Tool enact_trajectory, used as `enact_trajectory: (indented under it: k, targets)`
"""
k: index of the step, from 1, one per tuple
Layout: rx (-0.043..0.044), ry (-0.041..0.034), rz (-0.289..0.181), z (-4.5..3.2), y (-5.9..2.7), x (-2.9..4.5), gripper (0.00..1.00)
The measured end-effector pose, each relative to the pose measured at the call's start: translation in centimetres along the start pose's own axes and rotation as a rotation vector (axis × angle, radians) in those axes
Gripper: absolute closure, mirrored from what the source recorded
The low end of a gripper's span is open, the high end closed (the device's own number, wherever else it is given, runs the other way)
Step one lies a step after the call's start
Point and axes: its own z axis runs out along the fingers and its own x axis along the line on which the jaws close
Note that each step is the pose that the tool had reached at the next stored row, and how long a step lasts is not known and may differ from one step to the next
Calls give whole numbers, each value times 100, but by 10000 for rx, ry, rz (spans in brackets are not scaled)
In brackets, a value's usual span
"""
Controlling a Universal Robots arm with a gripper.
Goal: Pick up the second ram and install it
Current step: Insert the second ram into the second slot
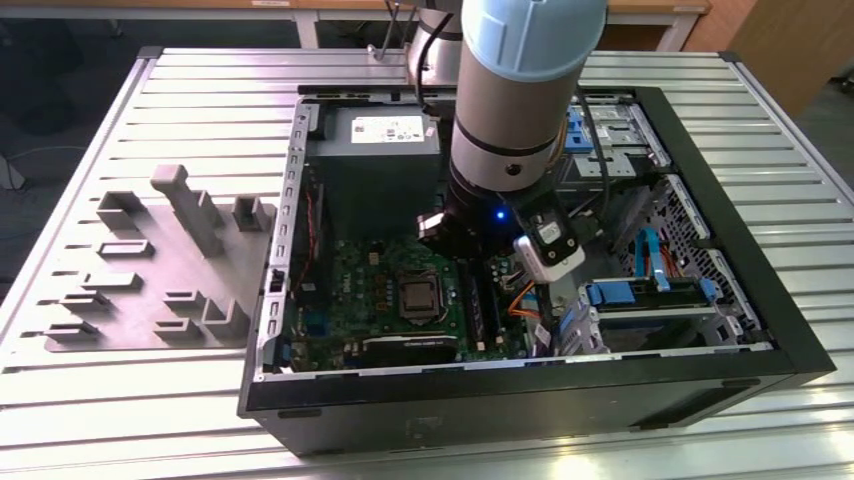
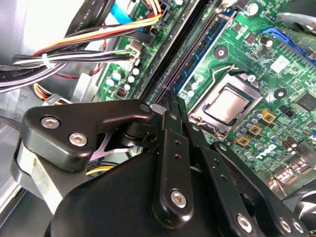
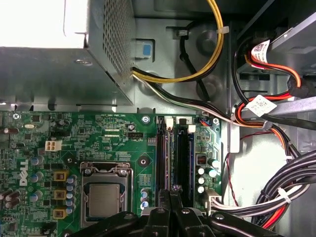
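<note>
Two pincer (image 3: 171, 191) fingertips (image 3: 177, 189) close together over the edge-up second ram (image 3: 169, 148); clamping unclear.

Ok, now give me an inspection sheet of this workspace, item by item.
Surface: slatted metal table carrying an open computer case.
Job's things: second ram cannot be told from the memory slots on the motherboard.
Clutter: grey fixture tray at the exterior view's left.
Grippers: gripper low over the memory slots, beside the processor socket.
Cables: bundled power leads beside the motherboard.
Surroundings: wooden furniture beyond the table.
</note>
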Motion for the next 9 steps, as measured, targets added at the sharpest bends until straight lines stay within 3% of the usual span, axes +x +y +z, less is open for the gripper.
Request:
enact_trajectory:
  k: [9]
  targets:
    - [2,-6,95,0,0,-12,88]
